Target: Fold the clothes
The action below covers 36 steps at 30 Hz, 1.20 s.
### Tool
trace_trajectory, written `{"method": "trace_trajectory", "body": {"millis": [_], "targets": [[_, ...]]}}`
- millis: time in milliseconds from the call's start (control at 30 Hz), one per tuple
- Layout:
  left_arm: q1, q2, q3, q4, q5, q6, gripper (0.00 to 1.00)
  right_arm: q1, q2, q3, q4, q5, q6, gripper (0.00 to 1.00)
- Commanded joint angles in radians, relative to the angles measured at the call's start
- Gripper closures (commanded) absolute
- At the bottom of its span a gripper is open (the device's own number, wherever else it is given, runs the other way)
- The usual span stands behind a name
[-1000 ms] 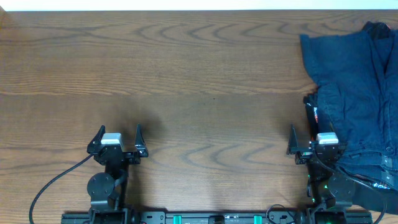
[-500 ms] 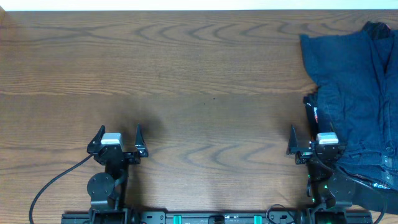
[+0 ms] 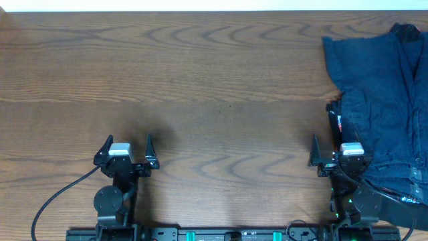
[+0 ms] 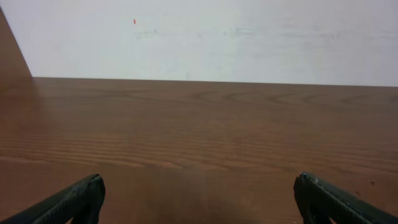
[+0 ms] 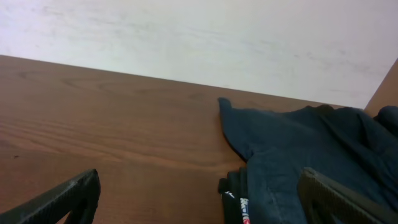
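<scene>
The table (image 3: 214, 80) is wood, or a good wood-look top: warm brown with bold wavy grain, smooth, carrying a soft low sheen ahead of the left gripper (image 3: 128, 142). That gripper's fingers (image 4: 74, 199) look like black plastic, matt and faintly grainy, and the right gripper (image 3: 336, 144) is made the same. Behind the left fingers sits a pale grey block (image 3: 119, 148), smooth; whether metal or plastic I cannot tell. The clothes (image 3: 381, 100), just beside the right gripper and beyond it, are dark navy cloth, matt, soft and creased, with stitched seams showing. The wall (image 4: 217, 37) far ahead is white, matt and faintly scuffed.
</scene>
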Motion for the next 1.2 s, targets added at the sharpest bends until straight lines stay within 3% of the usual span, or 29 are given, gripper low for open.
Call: {"method": "trace_trajectory", "body": {"millis": [0,333,567,867,1167], "targets": [[0.003,-0.004,-0.013,-0.039,0.007,0.013,0.02,-0.002,-0.004,-0.001,0.003,0.013,-0.011,0.01],[0.003,0.0,0.002,-0.053,0.008,-0.093,0.02,-0.002,0.011,0.007,-0.018,0.04,0.096,0.01],[0.003,0.095,0.117,-0.13,0.021,-0.105,0.02,-0.002,0.137,0.105,-0.081,0.137,0.118,0.01],[0.003,0.432,0.418,-0.329,0.035,-0.115,0.02,-0.005,0.597,0.436,-0.194,0.213,0.12,0.01],[0.003,0.829,0.748,-0.569,0.091,-0.115,0.02,-0.068,1.183,0.901,-0.467,0.211,0.095,0.01]]}}
